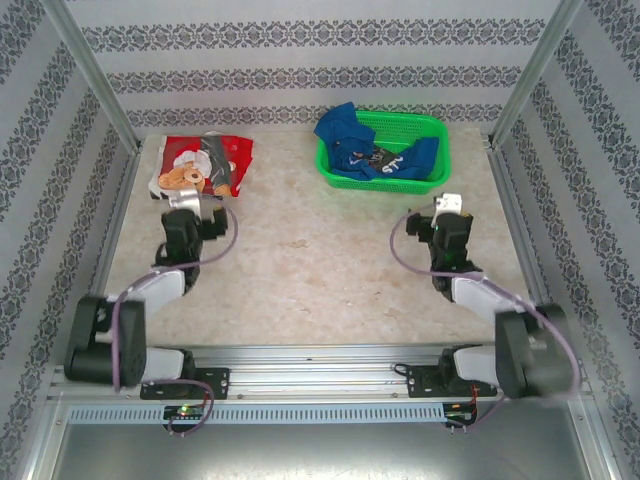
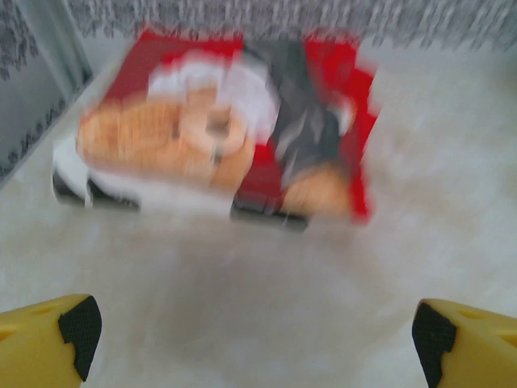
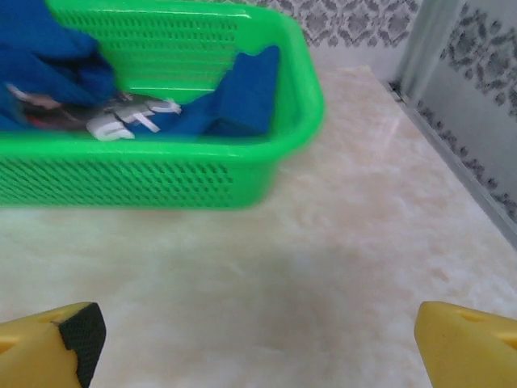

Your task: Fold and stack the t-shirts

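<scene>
Shirts, two: blue shirt (image 1: 350, 150) inside one basket (image 1: 438, 128), beyond right tool (image 3: 254, 339); red shirt (image 1: 205, 165) left of basket, beyond left tool (image 2: 254, 331); both tools spread.

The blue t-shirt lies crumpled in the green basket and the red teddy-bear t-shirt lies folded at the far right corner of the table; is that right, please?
Not quite: the red teddy-bear t-shirt lies folded at the far left corner of the table, as the top external view shows. The blue t-shirt is indeed crumpled in the green basket.
</scene>
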